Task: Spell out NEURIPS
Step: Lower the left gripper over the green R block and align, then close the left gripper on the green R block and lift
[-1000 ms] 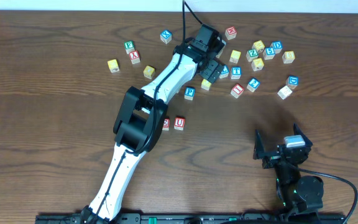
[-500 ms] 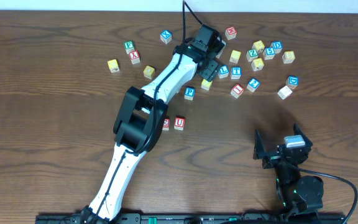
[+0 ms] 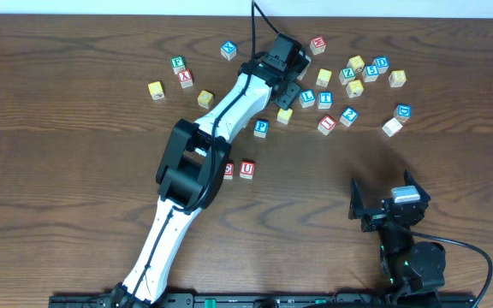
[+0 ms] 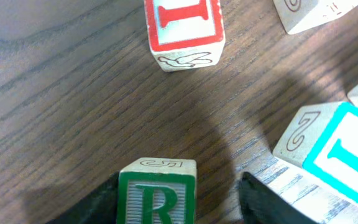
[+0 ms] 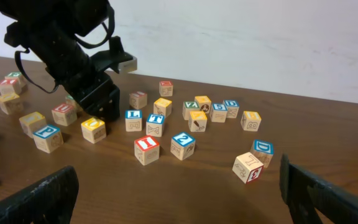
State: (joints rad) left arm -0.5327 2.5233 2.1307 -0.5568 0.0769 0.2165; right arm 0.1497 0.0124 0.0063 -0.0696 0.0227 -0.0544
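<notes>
Barely started: only an E cube point(image 3: 229, 171) and a U cube point(image 3: 246, 168) sit side by side near the left arm's elbow, probably the row's start; any N is hidden. Left gripper point(image 4: 179, 196) straddles the green R point(image 4: 157, 193) in the far cluster, jaws apart, not clamped. Right gripper point(image 5: 176, 186) sits wide open holding nothing, so R, I, P, S are left to place.

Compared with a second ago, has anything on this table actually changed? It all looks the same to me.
Barely. The left pincer has narrowed around the green R cube. A gap still shows on one side, so the cube is not gripped yet. The right pincer, wide open, and the scattered cubes, such as the blue L cube, stayed where they were.
</notes>
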